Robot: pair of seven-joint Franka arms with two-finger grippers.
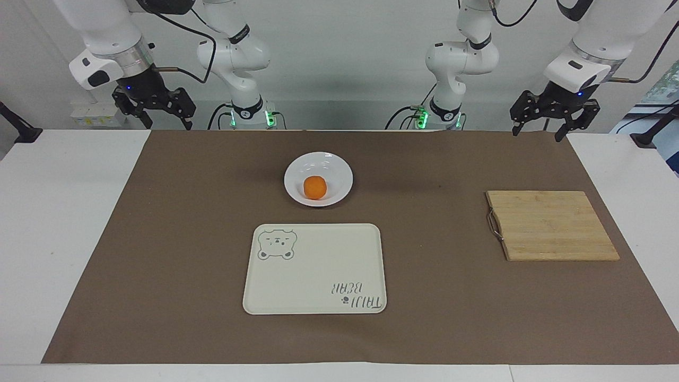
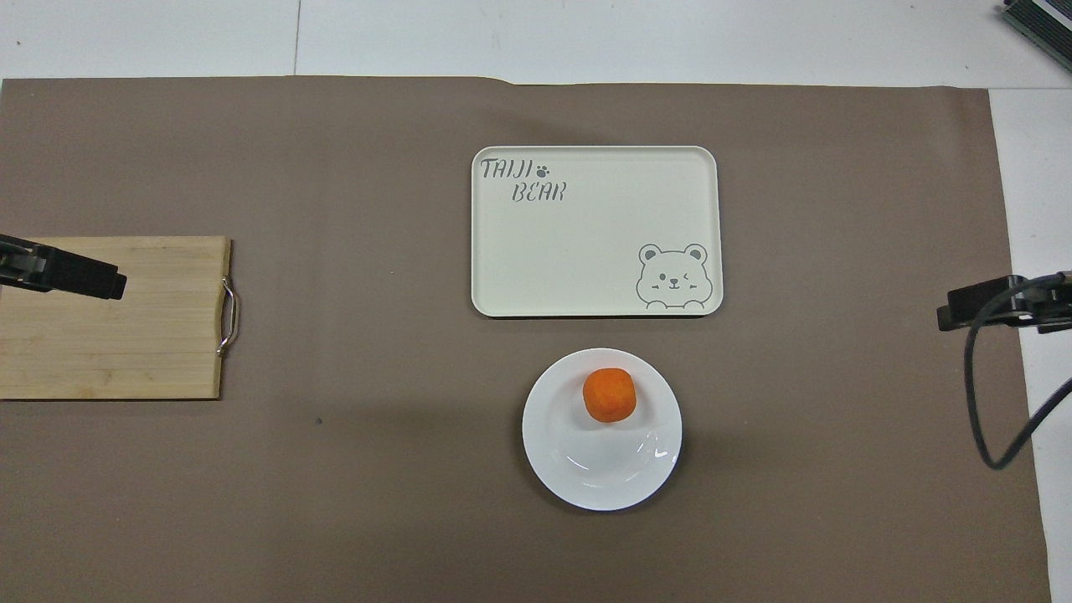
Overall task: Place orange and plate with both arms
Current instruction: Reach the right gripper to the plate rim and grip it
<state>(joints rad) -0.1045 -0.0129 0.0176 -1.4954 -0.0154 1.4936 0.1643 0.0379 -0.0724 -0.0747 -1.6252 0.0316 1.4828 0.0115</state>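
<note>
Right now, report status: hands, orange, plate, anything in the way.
Left hand and right hand open, empty, raised at the table's ends. Orange sits in the plate, untouched. Tray and cutting board lie apart; nothing blocks.

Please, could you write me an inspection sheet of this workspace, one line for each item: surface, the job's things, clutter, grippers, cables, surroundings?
Surface: white table covered by a brown mat.
Job's things: the orange lies in the plate; the tray lies beside the plate, farther from the robots.
Clutter: a wooden cutting board with a metal handle, toward the left arm's end of the table.
Grippers: left gripper open, raised, holding nothing; right gripper open, raised, holding nothing. The left arm waits; the right arm is starting to move.
Cables: a black cable hangs by the right gripper.
Surroundings: a plain pale wall by the arm bases.
</note>
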